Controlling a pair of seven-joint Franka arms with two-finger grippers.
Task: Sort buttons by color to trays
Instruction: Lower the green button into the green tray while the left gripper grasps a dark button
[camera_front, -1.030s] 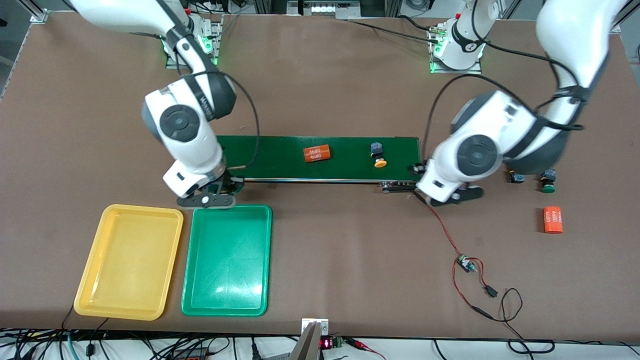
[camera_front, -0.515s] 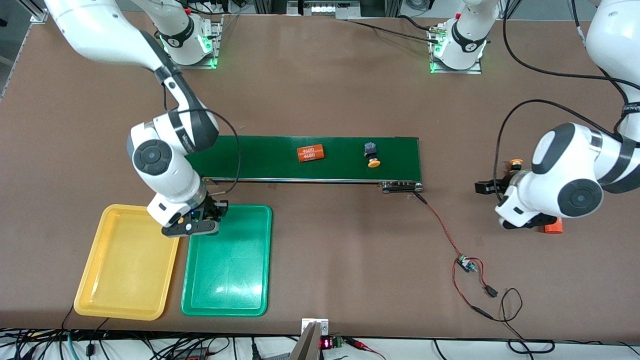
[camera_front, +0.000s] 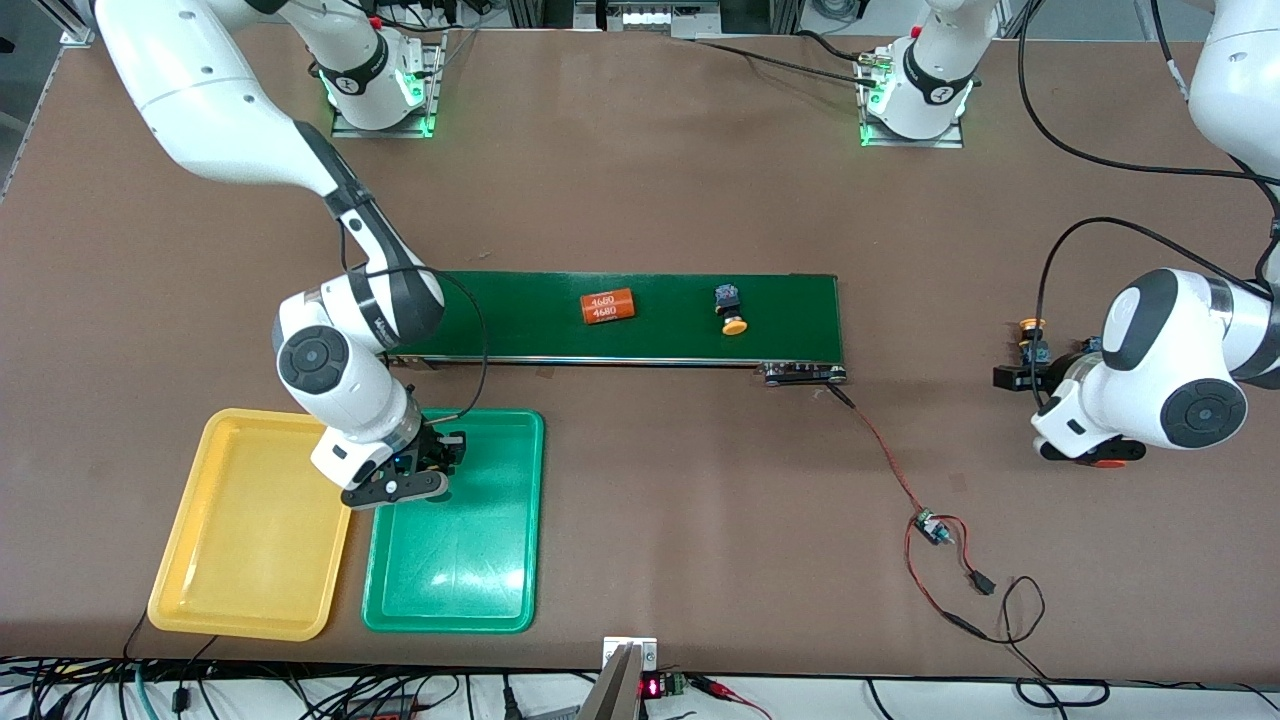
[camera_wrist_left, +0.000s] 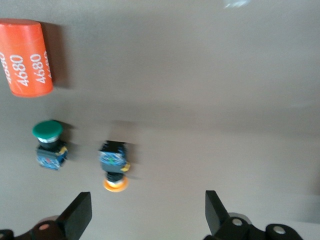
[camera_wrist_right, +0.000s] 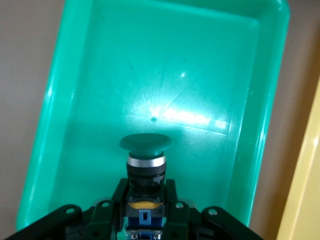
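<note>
My right gripper (camera_wrist_right: 145, 196) is shut on a green-capped button (camera_wrist_right: 145, 144) and holds it over the green tray (camera_front: 455, 560), near the tray's edge next to the belt. Beside it lies the yellow tray (camera_front: 250, 540). One yellow-orange button (camera_front: 730, 308) lies on the conveyor belt (camera_front: 790, 300). My left gripper (camera_wrist_left: 147, 212) stands open above the table at the left arm's end. It hangs near a yellow-orange button (camera_wrist_left: 114, 165) and a green button (camera_wrist_left: 48, 131), touching neither.
An orange "4680" cylinder (camera_front: 608, 306) lies on the belt. Another orange cylinder (camera_wrist_left: 27, 57) lies beside the loose buttons. A red-and-black wire with a small board (camera_front: 930, 525) runs from the belt's end toward the table's front edge.
My right gripper carried the green button down to over the green tray. The left arm swung from the belt's end to the loose buttons. The belt's items shifted toward the right arm's end.
</note>
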